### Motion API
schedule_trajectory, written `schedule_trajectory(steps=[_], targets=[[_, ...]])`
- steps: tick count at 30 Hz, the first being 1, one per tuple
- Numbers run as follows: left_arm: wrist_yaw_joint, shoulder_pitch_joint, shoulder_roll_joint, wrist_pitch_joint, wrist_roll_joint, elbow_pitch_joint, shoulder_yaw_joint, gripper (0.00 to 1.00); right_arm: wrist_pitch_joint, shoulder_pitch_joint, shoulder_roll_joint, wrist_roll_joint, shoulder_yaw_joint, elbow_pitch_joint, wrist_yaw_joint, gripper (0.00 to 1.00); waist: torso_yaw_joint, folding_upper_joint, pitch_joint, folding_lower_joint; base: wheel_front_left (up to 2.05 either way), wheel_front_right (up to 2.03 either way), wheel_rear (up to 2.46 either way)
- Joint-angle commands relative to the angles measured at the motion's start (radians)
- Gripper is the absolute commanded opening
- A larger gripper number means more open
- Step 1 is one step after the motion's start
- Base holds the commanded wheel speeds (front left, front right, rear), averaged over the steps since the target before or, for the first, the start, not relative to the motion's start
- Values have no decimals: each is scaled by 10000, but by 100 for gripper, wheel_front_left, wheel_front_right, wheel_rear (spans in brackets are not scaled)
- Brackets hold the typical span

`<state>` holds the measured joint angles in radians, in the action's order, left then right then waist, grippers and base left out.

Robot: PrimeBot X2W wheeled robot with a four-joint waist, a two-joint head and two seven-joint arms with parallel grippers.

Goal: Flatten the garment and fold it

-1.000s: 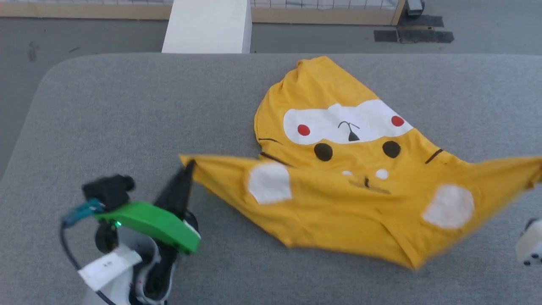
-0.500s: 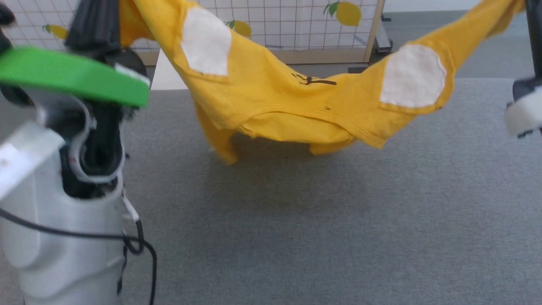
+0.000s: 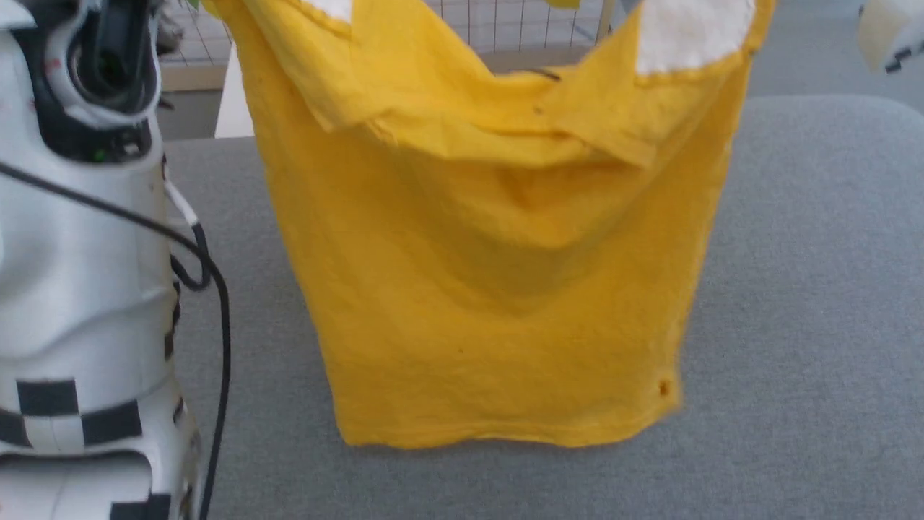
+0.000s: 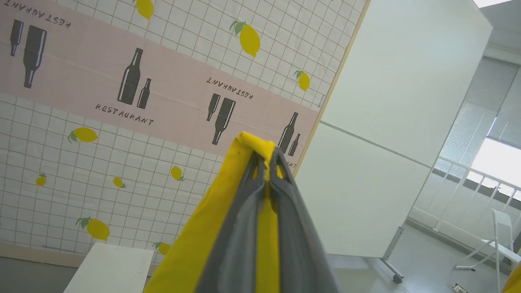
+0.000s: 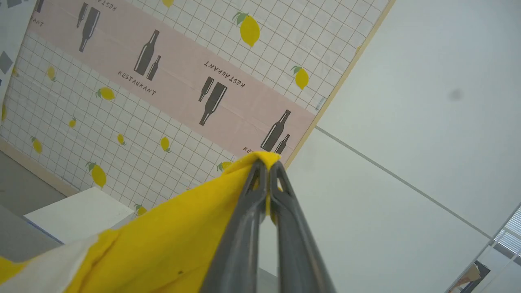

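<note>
Two top corners of the garment are pinched, one by each of my arms. At nine o'clock in the head view my pale left forearm stands tall, with a black cable looping down its side. In the left wrist view my left gripper has its dark fingers closed at the tips on a fold of yellow cloth. The lemon-printed backdrop is behind it and a white block sits at seven o'clock.

In the middle of the head view the garment hangs from twelve o'clock as a yellow sheet. Its hem at six o'clock is low over the grey table; I cannot tell whether it touches. In the right wrist view my right gripper is likewise clamped on a yellow corner, and the cloth trails toward eight o'clock.
</note>
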<state>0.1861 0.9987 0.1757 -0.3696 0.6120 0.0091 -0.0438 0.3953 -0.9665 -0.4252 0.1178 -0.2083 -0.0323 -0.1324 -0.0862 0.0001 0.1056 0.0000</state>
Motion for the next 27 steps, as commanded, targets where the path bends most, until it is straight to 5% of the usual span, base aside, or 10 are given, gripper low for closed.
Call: schedule_trajectory(steps=[1,17,27], targets=[[13,555,125,169,-221,268,5,0,-58,-451,20,-66,-120,320,17,0,-254,-1,762,0,0,0,0],[-296,6087,219,3689,-1195,4005,216,0,-2391,-6104,964,-2477,-235,4645,17,0,-526,-1,4036,0,0,0,0],[-1421,5651,-5,4361,-528,4734,194,0,-3575,-6233,860,-2887,-377,6055,17,0,-250,-1,4907,0,0,0,0]])
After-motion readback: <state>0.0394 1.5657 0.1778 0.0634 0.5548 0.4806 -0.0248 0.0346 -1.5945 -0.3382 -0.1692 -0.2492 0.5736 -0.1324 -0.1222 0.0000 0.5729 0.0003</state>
